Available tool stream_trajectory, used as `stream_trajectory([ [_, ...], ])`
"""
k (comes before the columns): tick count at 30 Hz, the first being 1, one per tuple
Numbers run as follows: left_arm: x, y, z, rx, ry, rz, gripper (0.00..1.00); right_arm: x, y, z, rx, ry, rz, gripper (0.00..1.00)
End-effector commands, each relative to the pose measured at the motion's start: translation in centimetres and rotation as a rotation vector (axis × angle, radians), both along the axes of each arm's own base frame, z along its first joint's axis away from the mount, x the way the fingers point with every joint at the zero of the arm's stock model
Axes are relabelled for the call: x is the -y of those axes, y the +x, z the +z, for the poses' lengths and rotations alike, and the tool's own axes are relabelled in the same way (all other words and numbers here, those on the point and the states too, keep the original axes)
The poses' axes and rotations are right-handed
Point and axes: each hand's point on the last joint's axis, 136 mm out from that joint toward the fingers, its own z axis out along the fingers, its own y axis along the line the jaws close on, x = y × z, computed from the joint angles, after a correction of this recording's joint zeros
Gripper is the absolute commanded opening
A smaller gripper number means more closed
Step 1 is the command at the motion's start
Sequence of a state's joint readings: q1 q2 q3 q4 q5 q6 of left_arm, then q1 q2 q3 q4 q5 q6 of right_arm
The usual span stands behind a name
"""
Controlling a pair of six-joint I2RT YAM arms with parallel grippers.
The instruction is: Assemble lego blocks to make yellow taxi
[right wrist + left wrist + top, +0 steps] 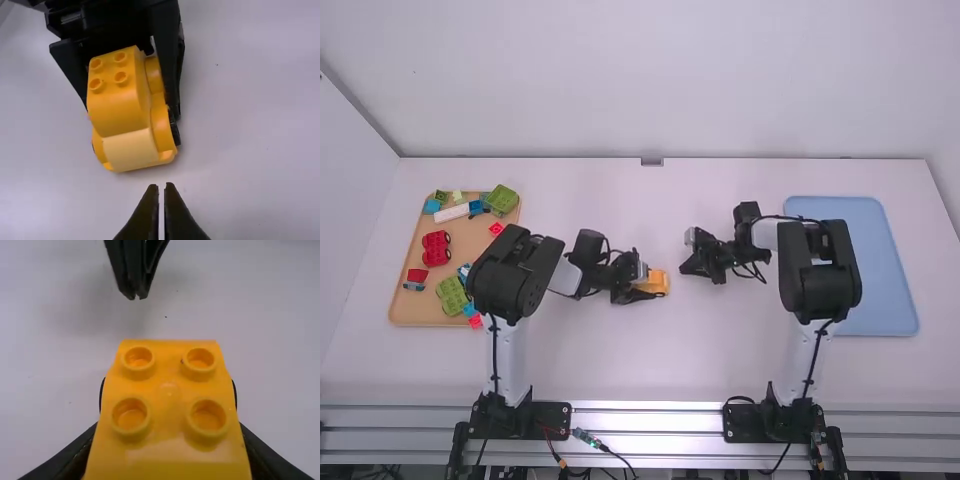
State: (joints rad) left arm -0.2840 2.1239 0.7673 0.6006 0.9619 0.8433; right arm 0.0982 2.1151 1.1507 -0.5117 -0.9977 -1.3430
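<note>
Near the table's middle, my left gripper (638, 290) is shut on a yellow block car (658, 283). Four-studded yellow top block (170, 400) rises between the left gripper's fingers in the left wrist view. Seen from the right wrist, the car (120, 105) has a rounded yellow body, a paler front and a dark wheel, with the left gripper (125, 75) around its sides. My right gripper (686, 268) stands a short way right of the car, apart from it; its own fingertips (161, 186) are together with nothing held.
At the left, a tan tray (410, 312) holds green, red, blue and white blocks, partly behind the left arm. A blue tray (885, 300) lies at the right, partly under the right arm. Between these trays the grippers stand close together.
</note>
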Motion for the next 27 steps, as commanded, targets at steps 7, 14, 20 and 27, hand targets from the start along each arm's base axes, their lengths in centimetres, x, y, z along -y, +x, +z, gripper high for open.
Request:
stream_trajectory([
  [7,-2.2,-0.3,-3.0,-0.058,0.132,0.11,0.99,0.2,0.4,1.0,0.038,-0.026,0.008,0.9],
  [14,-4.0,0.7,0.8,0.033,0.227,0.223,0.99,-0.4,-0.5,1.3,0.052,0.036,0.033,0.99],
  [20,-5.5,-0.9,4.6,0.098,0.263,0.245,0.99,-2.5,-1.3,0.4,0.067,0.125,0.009,0.99],
  [27,-9.1,-0.5,7.5,0.083,0.192,0.324,0.99,-6.6,-2.5,-0.9,0.1,0.139,0.007,0.99],
])
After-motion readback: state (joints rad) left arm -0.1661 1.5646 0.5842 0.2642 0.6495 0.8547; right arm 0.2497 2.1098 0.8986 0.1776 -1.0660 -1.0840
